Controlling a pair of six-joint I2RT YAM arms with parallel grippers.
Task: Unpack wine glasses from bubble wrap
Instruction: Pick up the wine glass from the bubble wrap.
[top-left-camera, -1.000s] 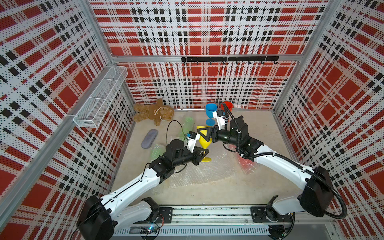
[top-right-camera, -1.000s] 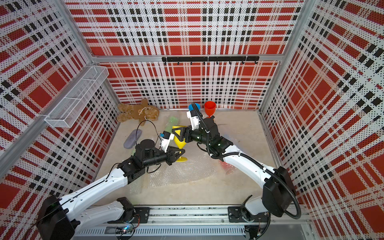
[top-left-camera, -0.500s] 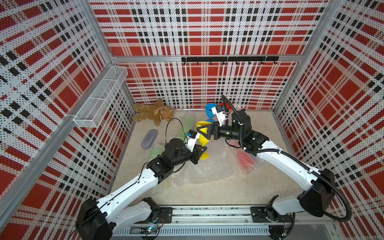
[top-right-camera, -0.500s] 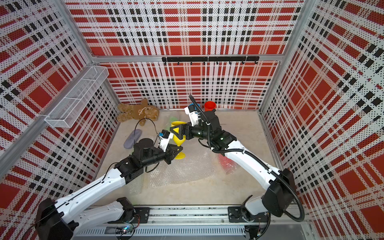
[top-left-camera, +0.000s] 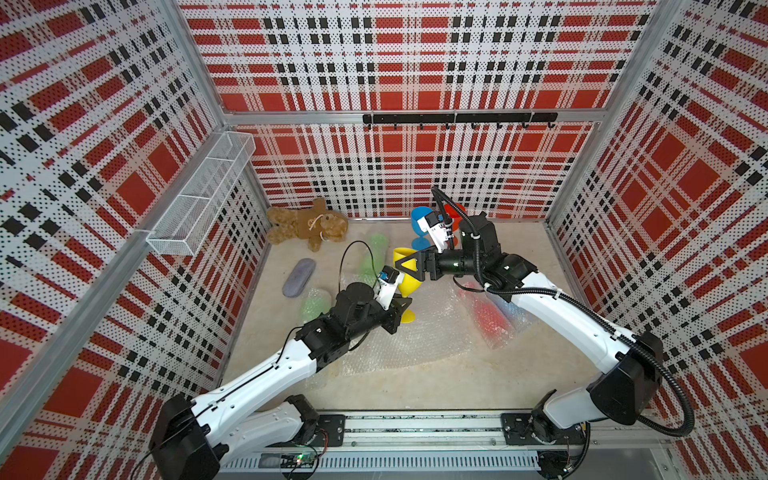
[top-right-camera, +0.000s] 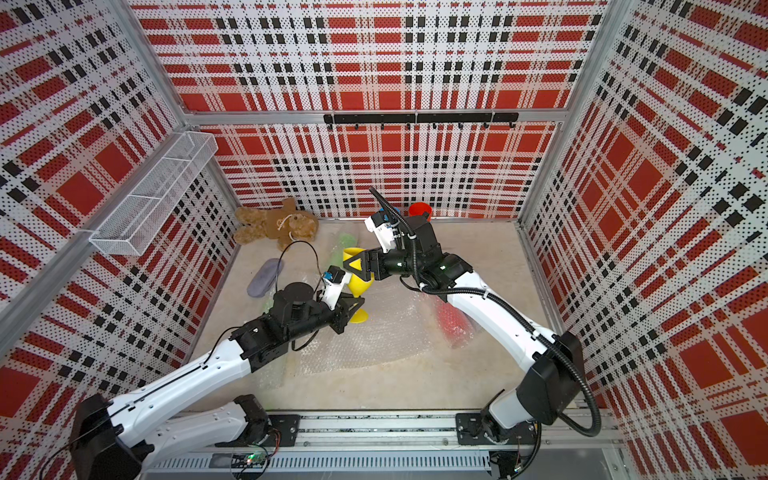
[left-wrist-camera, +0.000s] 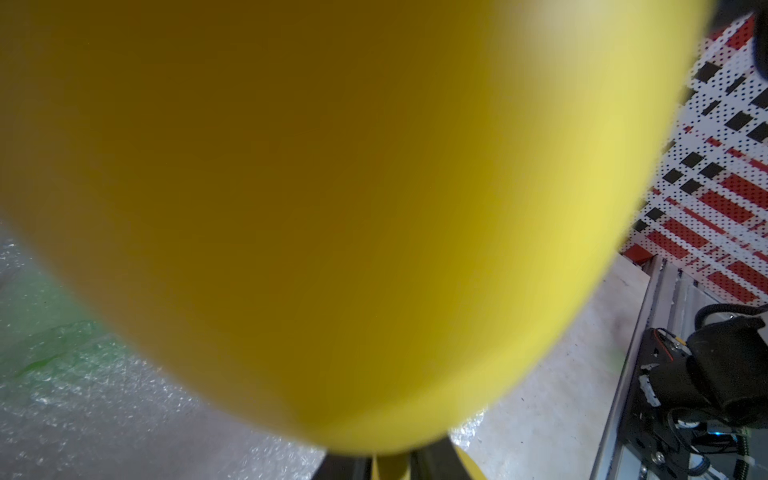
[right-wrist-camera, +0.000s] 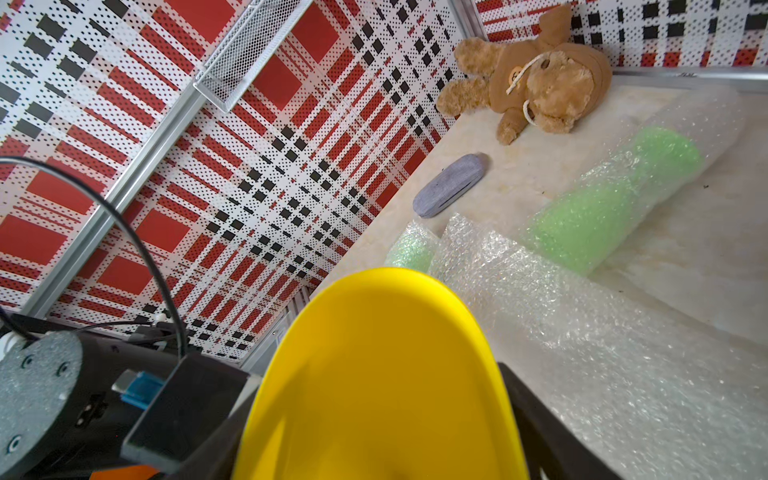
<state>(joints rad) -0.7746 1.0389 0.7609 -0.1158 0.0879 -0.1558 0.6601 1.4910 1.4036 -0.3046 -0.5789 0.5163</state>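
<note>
clamping my right gripper (top-left-camera: 409, 268) on the yellow plastic stemmed goblet (top-left-camera: 409, 284) as before; cannot tell if left gripper (top-left-camera: 402, 308) grips stem

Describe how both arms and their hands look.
The left arm and right arm have white shells on the long links and black joints. The left hand and right hand are black, each with a white camera module behind it. A ribbed black hose runs along the right arm; a thin black cable loops over the left wrist.
</note>
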